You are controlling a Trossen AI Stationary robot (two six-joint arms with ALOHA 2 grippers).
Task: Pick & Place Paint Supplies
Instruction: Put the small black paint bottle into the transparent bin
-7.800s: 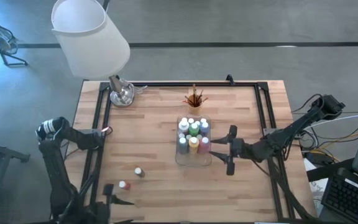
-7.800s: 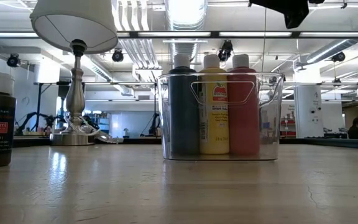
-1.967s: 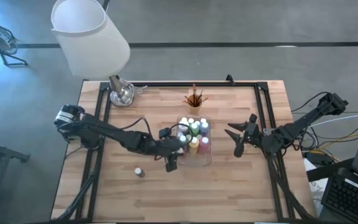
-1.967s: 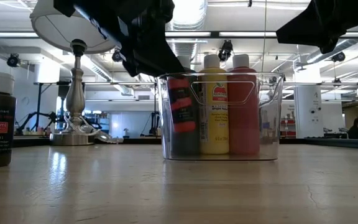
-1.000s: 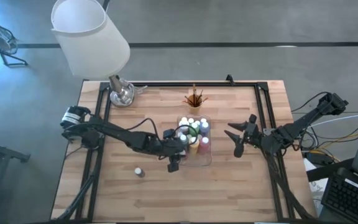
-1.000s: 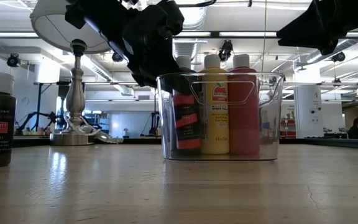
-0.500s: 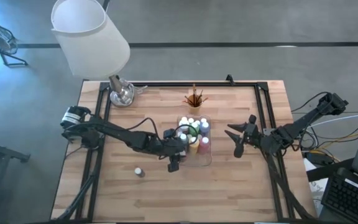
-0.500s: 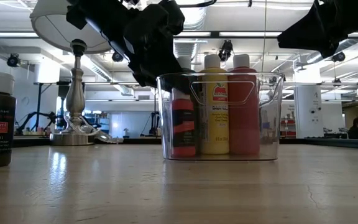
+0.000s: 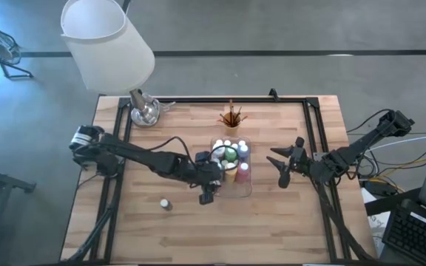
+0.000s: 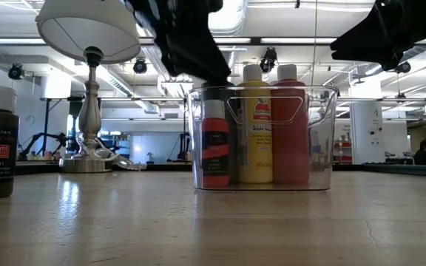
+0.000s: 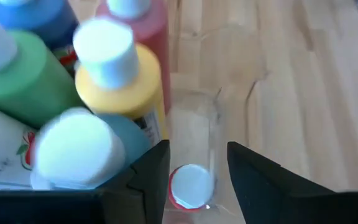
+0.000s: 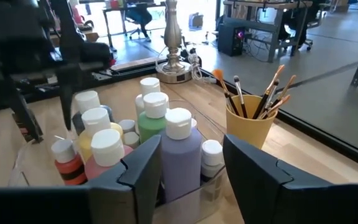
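A clear tray in the table's middle holds several paint bottles. A small red bottle with a white cap stands upright on the tray's floor in its near-left corner. My left gripper hangs open just above that bottle and above the tray's rim, touching nothing. A small dark brown bottle stands alone on the table left of the tray. My right gripper waits open to the right of the tray, with nothing between its fingers. Brushes stand in an orange cup.
A lamp with a white shade stands on its metal base at the far left corner. The cup of brushes is just beyond the tray. Bare wood lies along the near edge and at the right.
My left gripper has let go of the small red bottle and risen out of the tray. The bottle, tilted between the fingers a second ago, now stands upright on the tray's floor.
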